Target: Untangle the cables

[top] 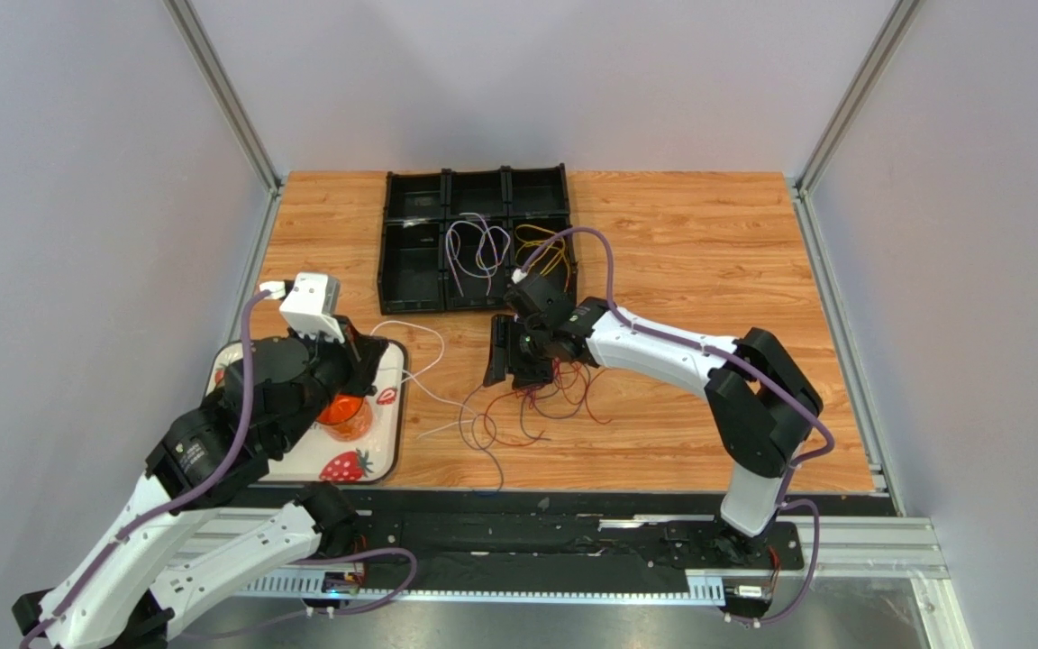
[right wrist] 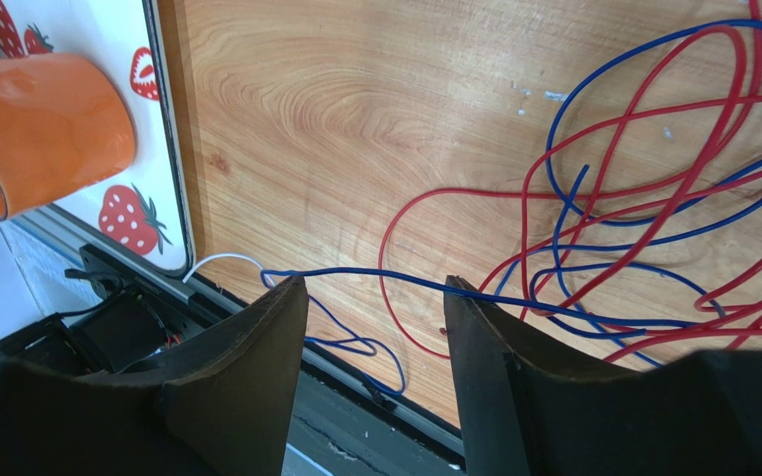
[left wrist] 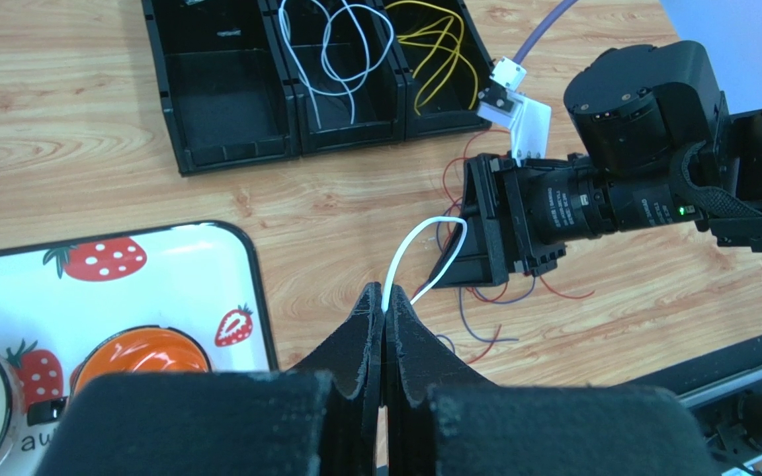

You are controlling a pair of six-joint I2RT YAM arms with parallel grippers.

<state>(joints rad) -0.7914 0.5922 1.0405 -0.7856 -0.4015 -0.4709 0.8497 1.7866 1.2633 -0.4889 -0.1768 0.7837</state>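
A tangle of red and blue cables (top: 538, 406) lies on the wooden table in front of the black bins. In the right wrist view the red cables (right wrist: 653, 149) and a blue cable (right wrist: 594, 243) loop over the wood. My right gripper (top: 518, 363) is open above the tangle's left side. One blue strand runs across the gap between its fingertips (right wrist: 375, 290). My left gripper (left wrist: 385, 305) is shut on a white cable (left wrist: 423, 253). That cable arches toward the right gripper (left wrist: 499, 228). In the top view the left gripper (top: 365, 349) hangs over the tray's right edge, and the white cable (top: 423, 338) trails right.
A black compartment bin (top: 410, 244) at the back holds white and lilac cables (top: 477, 250) and yellow cables (top: 538, 244). A strawberry-print tray (top: 382, 446) at the left holds an orange cup (top: 345, 417). The table's front rail (right wrist: 375, 387) lies well clear of the right gripper.
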